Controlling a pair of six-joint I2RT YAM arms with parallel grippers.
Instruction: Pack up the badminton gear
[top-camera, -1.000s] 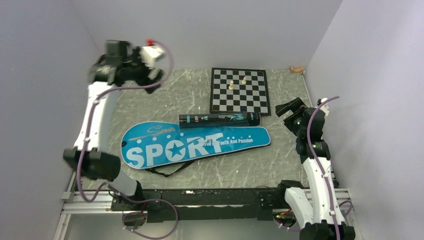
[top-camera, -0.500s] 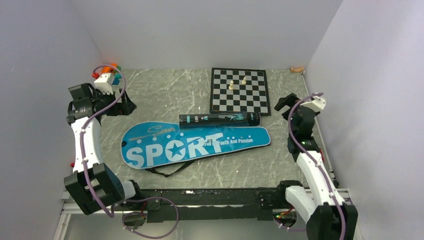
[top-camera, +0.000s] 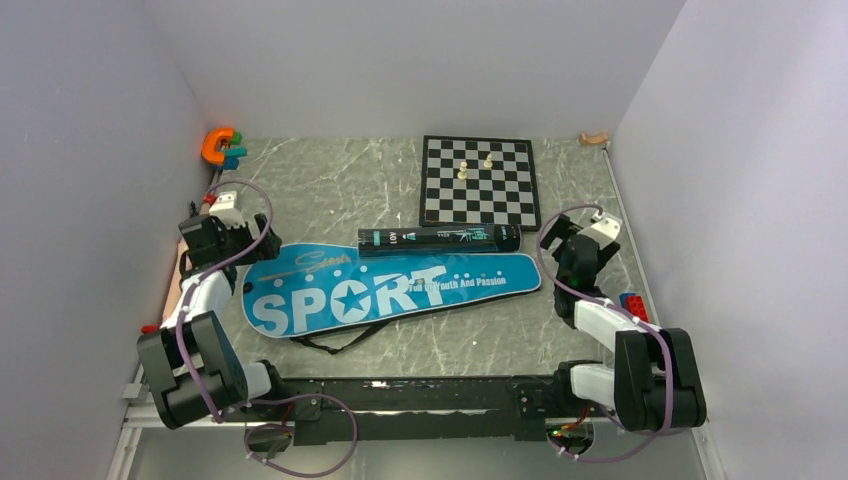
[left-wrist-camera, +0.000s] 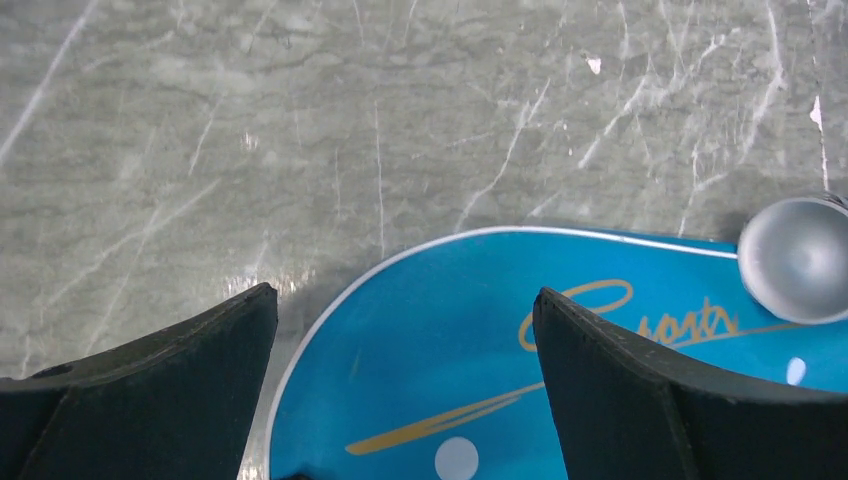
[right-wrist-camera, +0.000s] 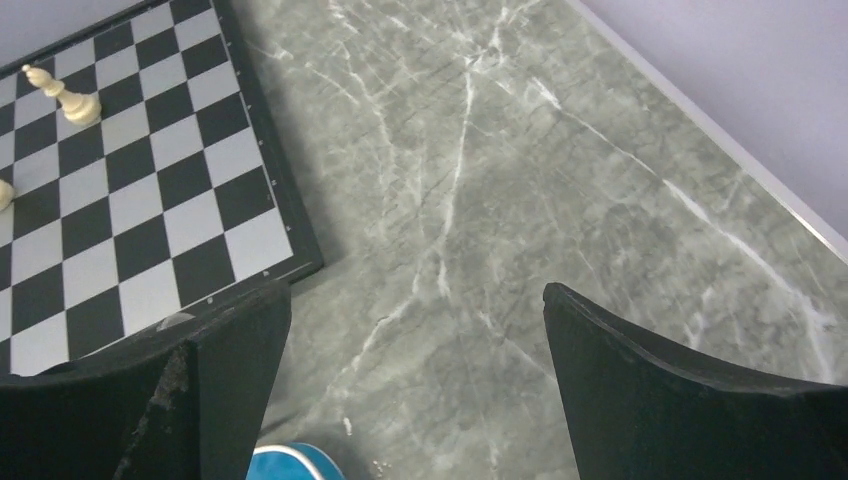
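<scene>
1. Blue bag (top-camera: 390, 290) reading "SPORT" lies mid-frame on the counter (top-camera: 340, 190), black tube (top-camera: 440, 238) along its upper edge.
2. Left gripper (left-wrist-camera: 402, 298) spread over the bag's left end; right gripper (right-wrist-camera: 417, 292) spread over bare counter beside the chessboard (top-camera: 478, 180).

A chessboard (top-camera: 492, 196) lies far center, two pale pieces (top-camera: 462, 171) upright on it — an orange clamp (top-camera: 214, 146) far left.

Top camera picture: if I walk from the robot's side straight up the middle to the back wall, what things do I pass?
blue SPORT bag → black tube → chessboard
</scene>
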